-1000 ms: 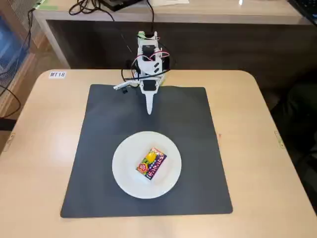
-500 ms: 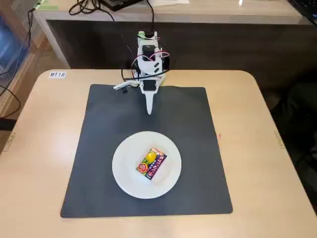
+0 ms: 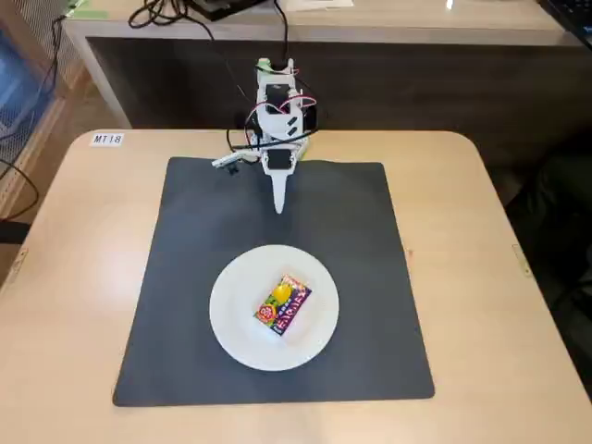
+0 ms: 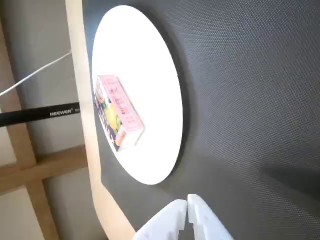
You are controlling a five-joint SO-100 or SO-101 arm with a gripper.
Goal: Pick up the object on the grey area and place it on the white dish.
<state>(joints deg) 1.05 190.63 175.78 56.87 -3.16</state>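
Observation:
The small orange-red and yellow packet with a purple edge lies flat on the round white plate, near its middle. The plate sits on the dark grey mat, toward the mat's front. In the wrist view the packet lies on the plate at the left. My white gripper is shut and empty, pointing down at the mat's far part, well clear of the plate. In the wrist view its closed fingertips show at the bottom edge.
The mat lies on a light wooden table with a small label at the far left. A wooden counter with cables stands behind the arm. A black tripod leg shows past the table edge in the wrist view.

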